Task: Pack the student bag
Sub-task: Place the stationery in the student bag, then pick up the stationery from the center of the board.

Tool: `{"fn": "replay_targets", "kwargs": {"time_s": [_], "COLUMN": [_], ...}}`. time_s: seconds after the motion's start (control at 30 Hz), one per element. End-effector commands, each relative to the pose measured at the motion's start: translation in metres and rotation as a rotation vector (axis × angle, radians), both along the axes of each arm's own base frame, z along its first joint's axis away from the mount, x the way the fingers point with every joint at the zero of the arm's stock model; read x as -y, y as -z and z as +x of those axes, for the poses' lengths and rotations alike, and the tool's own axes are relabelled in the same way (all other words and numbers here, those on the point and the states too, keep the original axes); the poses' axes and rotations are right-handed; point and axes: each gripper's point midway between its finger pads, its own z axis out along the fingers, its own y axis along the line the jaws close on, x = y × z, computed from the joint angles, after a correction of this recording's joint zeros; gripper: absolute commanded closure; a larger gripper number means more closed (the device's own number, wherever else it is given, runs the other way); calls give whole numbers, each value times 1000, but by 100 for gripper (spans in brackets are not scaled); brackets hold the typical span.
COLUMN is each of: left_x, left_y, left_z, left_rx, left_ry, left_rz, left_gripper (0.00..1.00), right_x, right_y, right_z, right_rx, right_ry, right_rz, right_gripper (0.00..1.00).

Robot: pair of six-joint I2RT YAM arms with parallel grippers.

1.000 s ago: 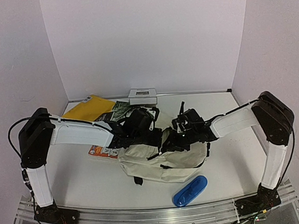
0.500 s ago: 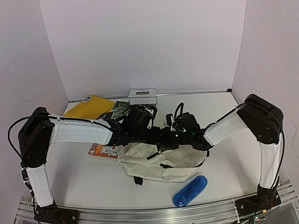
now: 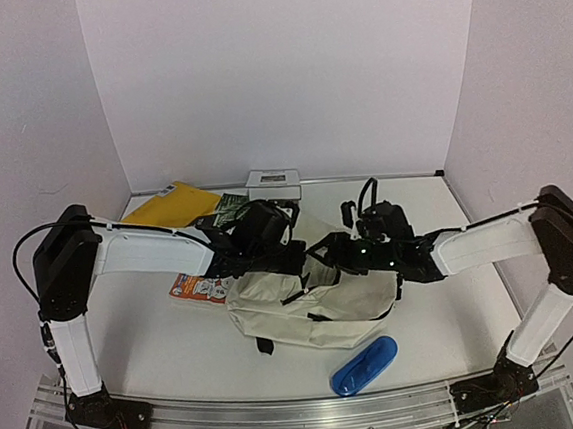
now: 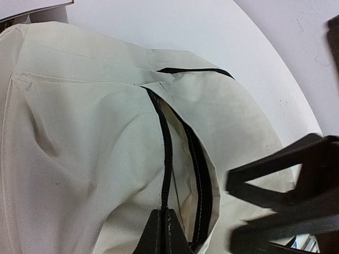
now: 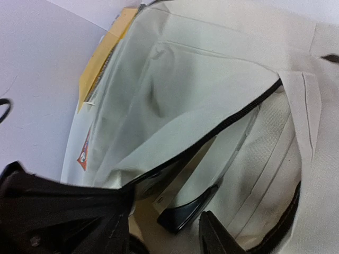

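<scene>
A blue case (image 3: 364, 365) is seen near, a yellow envelope (image 3: 170, 206) far. The cream student bag (image 3: 296, 319) is pinched at its unzipped edge by the left gripper (image 4: 165, 233); the right gripper (image 5: 200, 218) is parted, empty.

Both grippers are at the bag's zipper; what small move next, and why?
Likely open the left gripper to let go of the edge and lift the empty right one away: the left gripper pinches one zipper edge of the student bag, the right one's jaws stand apart in the gap, and the mouth is already open.
</scene>
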Motion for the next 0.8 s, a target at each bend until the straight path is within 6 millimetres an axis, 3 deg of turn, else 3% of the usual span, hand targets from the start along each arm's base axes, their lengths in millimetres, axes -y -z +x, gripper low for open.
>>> {"fn": "replay_targets", "kwargs": {"time_s": [0.0, 0.03, 0.1, 0.23, 0.37, 0.5, 0.6, 0.77], "left_x": [0, -1, -6, -16, -24, -33, -38, -51], "left_y": [-40, -42, -48, -63, -67, -66, -64, -63], "left_z": [3, 2, -1, -9, -17, -15, -11, -4], "left_rx": [77, 83, 98, 109, 82, 33, 2, -22], "left_ry": [28, 32, 41, 55, 57, 34, 22, -15], "left_rz": [-54, -52, -46, -53, -67, -78, -91, -115], "left_gripper": [98, 96, 81, 40, 12, 4, 2, 1], "right_x": [33, 39, 61, 91, 125, 146, 145, 137], "right_y": [-33, -31, -24, -4, 9, 21, 33, 33], "right_z": [-21, -26, -46, -104, -155, -178, -191, -196], "right_rx": [23, 6, -65, -262, -432, -530, -603, -648], "right_ry": [43, 49, 57, 6, 47, 109, 108, 151], "right_rz": [-101, -122, -177, -202, -197, -209, -225, -212], "right_gripper": [48, 47, 42, 30, 22, 17, 15, 7]}}
